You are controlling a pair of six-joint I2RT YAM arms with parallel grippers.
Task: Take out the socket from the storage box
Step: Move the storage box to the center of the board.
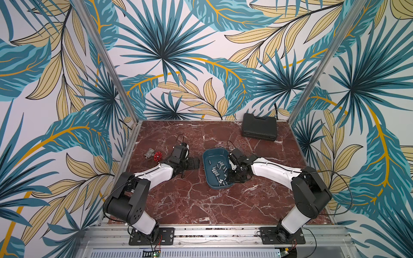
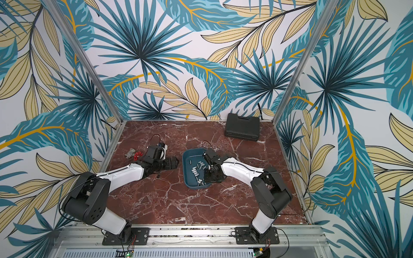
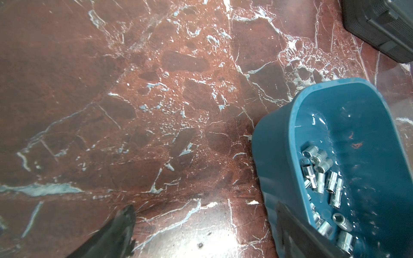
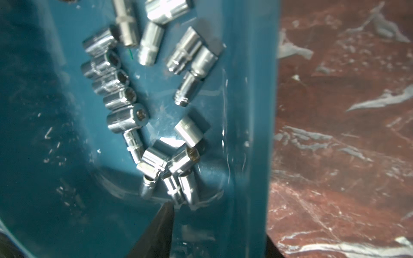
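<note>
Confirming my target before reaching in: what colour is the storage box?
Plain teal-blue; the storage box shows best in the left wrist view.

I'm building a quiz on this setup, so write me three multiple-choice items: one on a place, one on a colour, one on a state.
1. Where does the black tool case lie?
A. inside the teal box
B. at the far right corner of the table
C. under the left arm

2. What colour is the handwheel of the valve?
A. yellow
B. red
C. green

3. How is the left hand?
A. shut on a socket
B. shut on the valve
C. open, holding nothing

Key:
1 B: both top views show it by the back wall, on the right.
2 B: the wheel shows red.
3 C: the left wrist view shows its fingers wide apart.
</note>
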